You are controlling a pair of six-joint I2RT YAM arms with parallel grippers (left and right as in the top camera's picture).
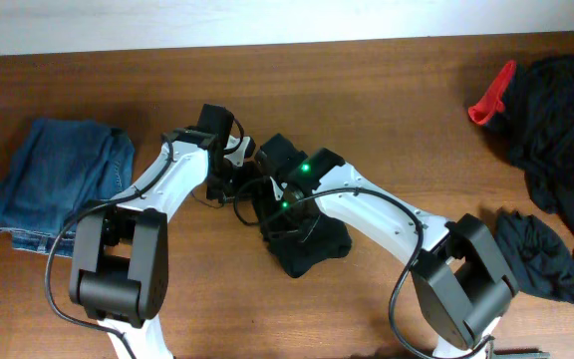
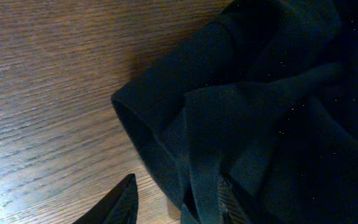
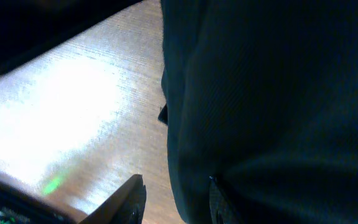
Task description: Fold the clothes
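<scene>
Straddling black garment [image 1: 312, 257] edge: left tool [image 2: 176, 194], right tool [image 3: 174, 194], parted.

A black garment [image 1: 312, 249] is lying bunched in a small heap near the middle of the table [image 1: 367, 90]. Seen close in the left wrist view, this garment [image 2: 260, 124] is showing a fine knit, and its hemmed edge is curling in soft folds and touching the wood. A bigger black pile [image 1: 561, 140] is lying crumpled at the far right edge. Another black piece [image 1: 541, 254] is sprawling loosely just below it.
</scene>
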